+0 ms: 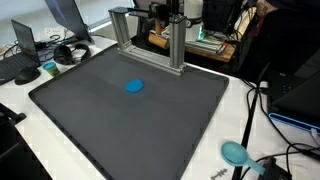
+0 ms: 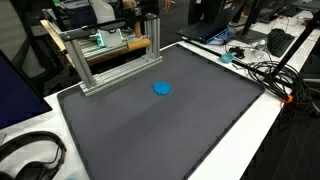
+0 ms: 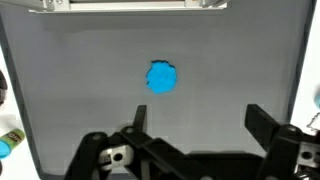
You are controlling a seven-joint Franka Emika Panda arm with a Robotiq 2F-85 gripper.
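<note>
Surface: dark grey mat (image 3: 80, 90), flat, w/ a low raised rim, on a white table (image 1: 236, 100) in a cluttered lab/office room; desks and gear sit behind it.

Gripper (image 3: 197, 115) shows only in the wrist view, hanging above the mat w/ jaws wide apart and nothing btw them. The blue round piece (image 3: 161, 77) lies flat on the mat ahead of the jaws, apart from both fingers and slightly off ctr toward the finger at the picture's left. In both exterior views it sits alone near mid-mat (image 1: 134, 86) (image 2: 161, 88).

Beyond the piece, further ahead of the jaws, an aluminium frame (image 3: 135, 5) stands upright along the mat's far edge (image 2: 110, 60), well apart from the piece. Off the mat: headphones (image 2: 30, 155), a teal scoop-like obj (image 1: 235, 152) and cables (image 2: 265, 75), all on the table. Nothing lies btw jaws and piece.

Bare mat lies on every side of the piece; the rim is well apart from the jaws at both sides.
</note>
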